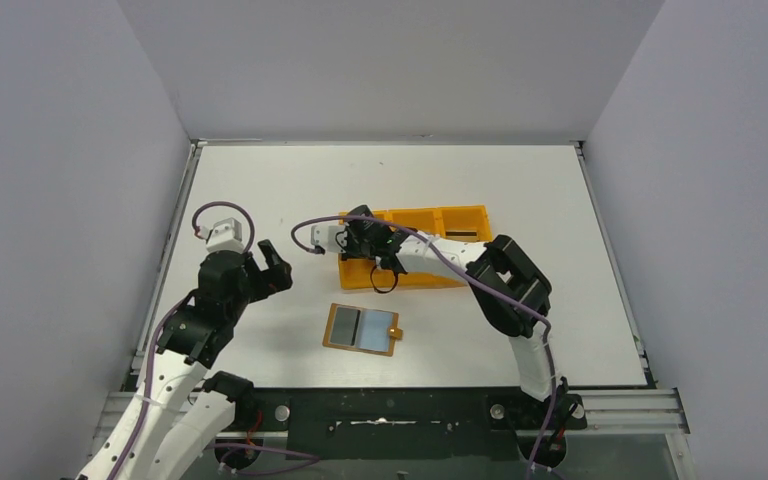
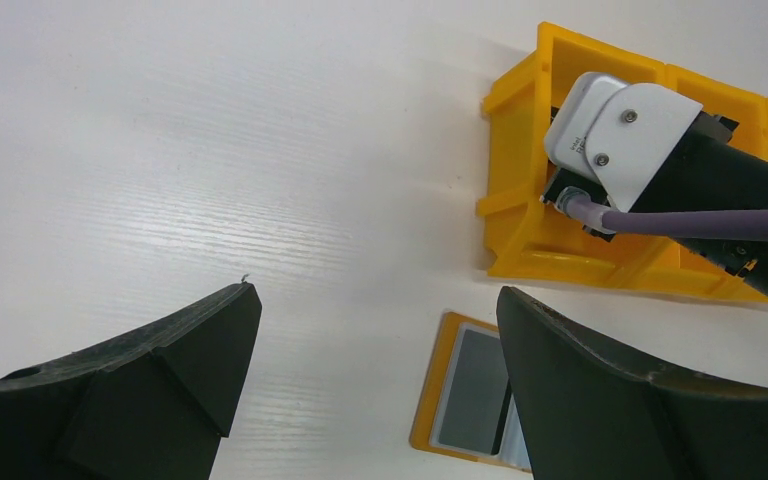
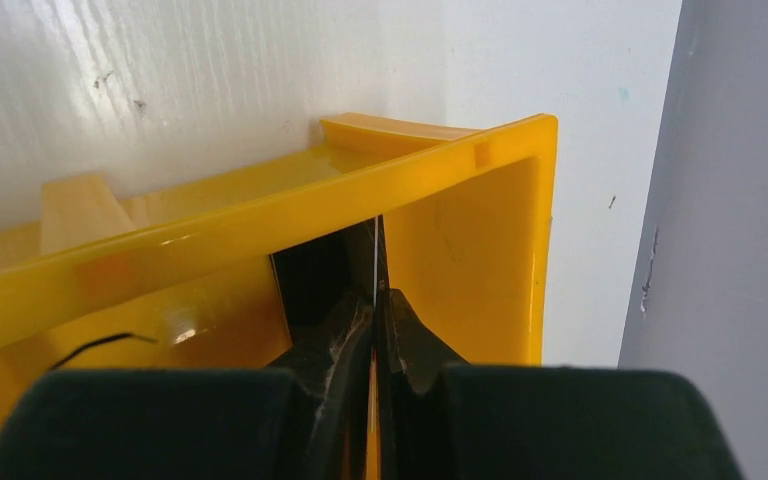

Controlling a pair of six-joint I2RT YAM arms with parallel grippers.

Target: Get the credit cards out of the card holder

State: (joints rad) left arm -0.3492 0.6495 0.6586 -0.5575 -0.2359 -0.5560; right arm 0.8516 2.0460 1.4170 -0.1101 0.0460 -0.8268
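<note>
On the far left is the left arm (image 1: 222,285). Its left gripper (image 1: 276,262) hangs over the bare white tabletop (image 1: 260,180), with the jaws spread wide and nothing in them. A little to the right, and closer to the arm bases, the card holder (image 1: 362,328) lies open and flat on the tabletop. Its small snap tab (image 1: 396,332) sticks out on the right side. Two grey panels show inside it, one darker and one paler; I cannot tell if they are cards or just pockets. The holder is near the left jaws but not touching them, and nothing lies between the two. Just behind the holder sits the orange tray (image 1: 415,211), with three boxes in a row. A dark strip shows in the right box, too small to tell what it is. The right gripper (image 3: 374,300) is down in the left box of the tray. Its jaws are pinched tight on a credit card (image 3: 375,250), seen edge-on as a thin pale line standing up between the fingers. The tray's wall curves across just in front of the jaws, and something dark stands in the box beside the card. The right arm (image 1: 510,285) bends over the tray from the right, with a purple cable (image 2: 700,222) running along it. From above, the arm hides much of the left and middle boxes. The held card is well apart from the card holder.
</note>
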